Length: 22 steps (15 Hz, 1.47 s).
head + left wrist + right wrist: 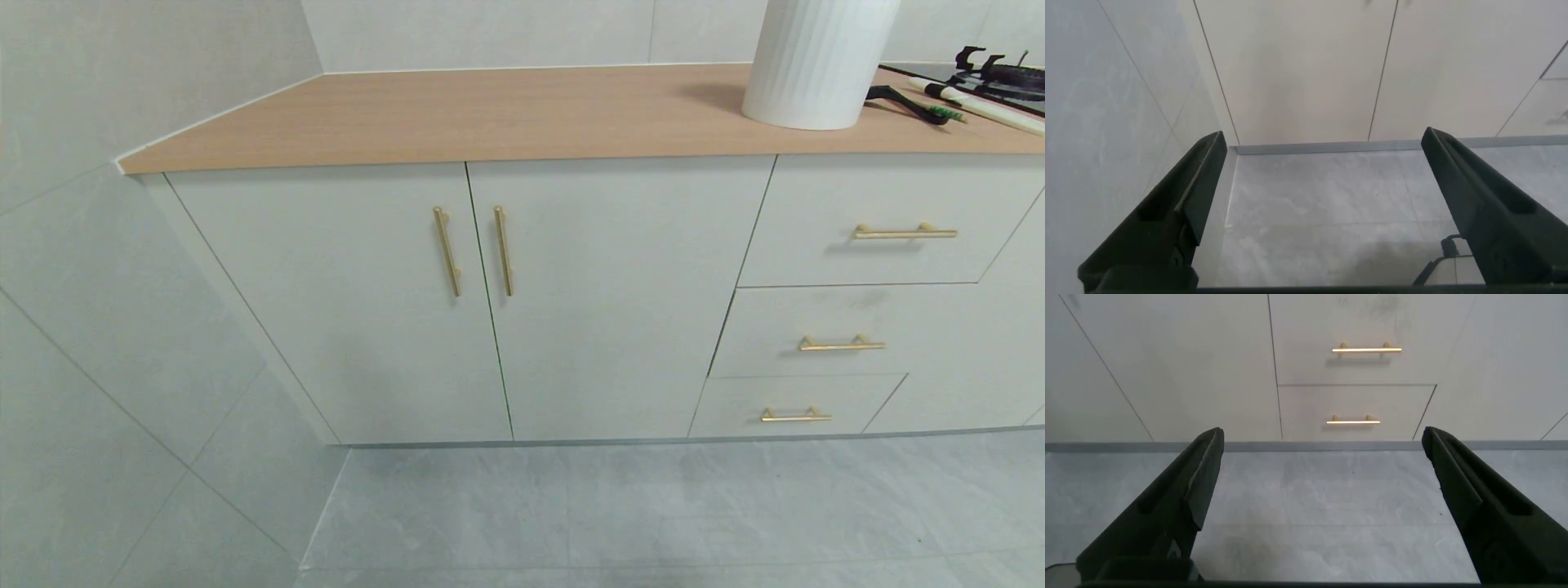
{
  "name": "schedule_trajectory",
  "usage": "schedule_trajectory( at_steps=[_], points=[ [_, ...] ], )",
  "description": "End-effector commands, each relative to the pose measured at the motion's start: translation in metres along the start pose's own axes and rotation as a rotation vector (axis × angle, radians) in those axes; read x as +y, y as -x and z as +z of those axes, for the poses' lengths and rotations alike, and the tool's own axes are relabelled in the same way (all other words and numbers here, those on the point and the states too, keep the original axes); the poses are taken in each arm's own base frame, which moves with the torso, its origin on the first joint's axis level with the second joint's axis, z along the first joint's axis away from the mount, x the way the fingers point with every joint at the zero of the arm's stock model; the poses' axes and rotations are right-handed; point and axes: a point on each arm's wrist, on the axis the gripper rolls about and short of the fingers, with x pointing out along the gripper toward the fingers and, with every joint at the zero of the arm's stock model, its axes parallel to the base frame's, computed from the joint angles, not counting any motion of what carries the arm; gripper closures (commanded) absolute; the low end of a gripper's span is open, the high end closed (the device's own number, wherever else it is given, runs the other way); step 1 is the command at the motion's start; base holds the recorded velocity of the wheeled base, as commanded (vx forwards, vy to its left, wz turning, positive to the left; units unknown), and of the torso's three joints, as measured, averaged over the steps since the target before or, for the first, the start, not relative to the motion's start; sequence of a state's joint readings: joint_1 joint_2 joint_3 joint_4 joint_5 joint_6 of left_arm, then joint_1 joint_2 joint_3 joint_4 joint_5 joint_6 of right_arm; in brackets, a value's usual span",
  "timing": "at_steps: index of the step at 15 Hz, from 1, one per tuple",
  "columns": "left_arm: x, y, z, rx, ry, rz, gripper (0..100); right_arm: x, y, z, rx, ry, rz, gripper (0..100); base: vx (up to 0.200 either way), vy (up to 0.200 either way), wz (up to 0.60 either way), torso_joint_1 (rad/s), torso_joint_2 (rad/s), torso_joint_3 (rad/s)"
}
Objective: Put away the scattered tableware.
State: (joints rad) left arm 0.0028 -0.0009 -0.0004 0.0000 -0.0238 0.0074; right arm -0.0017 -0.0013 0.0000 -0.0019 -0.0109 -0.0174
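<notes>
**Tableware point(955, 98) lies on the counter at the upper right of the head view**

Grey tiled floor point(653, 506) takes up the lower part of the head view. A pale cabinet point(620, 310) stands on it across the middle of the frame. Its wooden counter point(490, 114) runs along the top of the frame into the tiled corner at upper left.

Two shut doors point(367, 310) sit left of centre, with upright brass handles point(447, 251) side by side at their meeting edge. Three shut drawers point(816, 327) are stacked at the right, each with a level brass bar.

A white ribbed vessel point(816, 61) stands on the counter at upper right. Just right of it lie a black-handled utensil point(902, 100) and a white-handled utensil point(996, 113), with a green part showing where they meet. Behind them, black pieces point(1000, 72) too small to name rest on a dark surface point(1020, 98) at the frame's edge.

The left end effector point(1323, 137) hangs over the floor before the cabinet's foot, fingers spread wide with only floor between them. The right end effector point(1321, 434) is spread the same way, over the floor and facing the two lower drawers.
</notes>
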Motion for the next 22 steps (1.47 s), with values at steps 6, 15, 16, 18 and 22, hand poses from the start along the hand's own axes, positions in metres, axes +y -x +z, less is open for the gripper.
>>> schedule_trajectory(
  at_steps=[6,15,16,18,22],
  points=[
    [0.0000,-0.0001,-0.0001,0.001,-0.002,0.000,0,0.0000,-0.0002,-0.0001,0.005,0.001,0.000,0,0.000,0.000,0.00,0.000,0.00,0.000],
    [0.0000,-0.0001,0.0001,0.000,-0.005,0.001,0,0.0000,-0.0002,-0.0001,0.005,0.004,0.000,0,-0.089,-0.089,0.00,0.004,0.00,0.000],
    [0.0000,-0.0002,0.0001,0.001,-0.005,0.001,0,0.0000,-0.0002,-0.0001,0.005,0.004,0.000,0,0.000,-0.200,0.00,-0.002,0.00,0.002],
    [0.0000,-0.0001,0.0001,0.000,-0.003,0.001,0,0.0000,-0.0002,-0.0001,0.005,0.004,0.002,0,0.000,-0.200,0.00,0.000,0.00,0.007],
    [0.0000,-0.0002,0.0001,0.001,-0.003,0.001,0,0.0000,-0.0002,-0.0001,0.005,0.004,0.000,0,0.000,-0.200,0.00,0.004,0.00,0.001]
  ],
)
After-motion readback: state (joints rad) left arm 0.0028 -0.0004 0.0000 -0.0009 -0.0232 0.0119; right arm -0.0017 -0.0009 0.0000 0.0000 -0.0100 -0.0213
